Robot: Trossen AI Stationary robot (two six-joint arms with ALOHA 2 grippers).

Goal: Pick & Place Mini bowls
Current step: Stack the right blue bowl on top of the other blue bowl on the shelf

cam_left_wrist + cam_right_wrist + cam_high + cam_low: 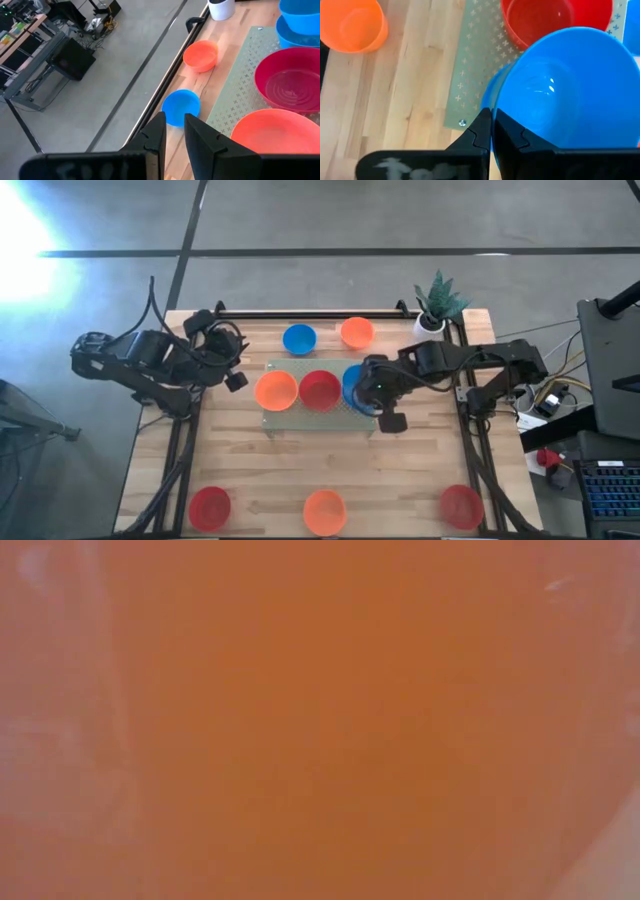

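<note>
Right gripper (490,131), fingers clamped on a blue bowl's (560,90) rim, holds it over another blue bowl (495,92) on the mat (475,65) (red bowl (540,20) beyond). A thin rim grip may slip. Left gripper (174,134), fingers slightly apart, waits at the bench's (420,470) far-left side.

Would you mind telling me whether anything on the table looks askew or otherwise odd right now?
The right gripper holds a blue bowl tilted by its rim above another blue bowl on the mat. The low view is blocked by orange.
</note>
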